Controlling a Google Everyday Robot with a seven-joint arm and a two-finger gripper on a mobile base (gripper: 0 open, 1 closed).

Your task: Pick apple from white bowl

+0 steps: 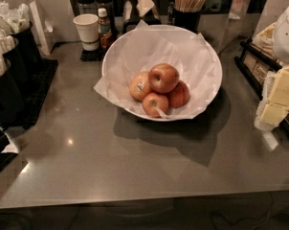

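Observation:
The apple (163, 77), large, glossy and red-orange with a dark stem dimple, lies on top of a small pile in the white bowl (207, 61). The bowl is wide and shallow, lined with crinkled white paper, and stands at the middle back of the grey counter. Around the apple lie a paler apple with a white sticker (139, 86), a smaller apple with a stem (155, 103) and a red apple (181, 95). My gripper (276, 99), white with pale yellow parts, hangs at the right edge of the view, well to the right of the bowl and apart from it.
A white paper cup (87, 30) and a small bottle (104, 28) stand behind the bowl to the left. A dark holder of wooden stirrers (187, 6) stands at the back. Dark containers (10, 75) line the left edge and a rack (257, 63) the right. The counter's front edge (135, 202) runs along the bottom.

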